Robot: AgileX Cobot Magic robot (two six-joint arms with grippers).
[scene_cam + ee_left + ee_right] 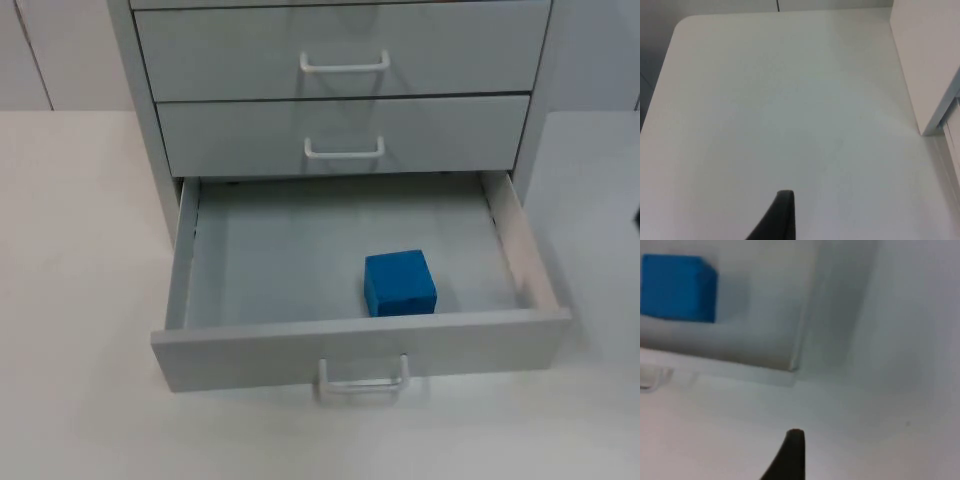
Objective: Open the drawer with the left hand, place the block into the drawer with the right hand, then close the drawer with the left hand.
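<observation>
Your top camera looks down and forward at the cabinet (pixel 340 90) from close by, its open drawer (pixel 360 345) facing you. Your left wrist camera rides above the bare desk (pixel 780 115), looking along the left pincer (pixel 782 215) — cabinet side (pixel 920 65) at the edge. Your right wrist camera sits close over the drawer's corner (pixel 790 365) behind the right pincer (pixel 792 455). It shares the blue block (pixel 399 283) and drawer front with the top view.
</observation>
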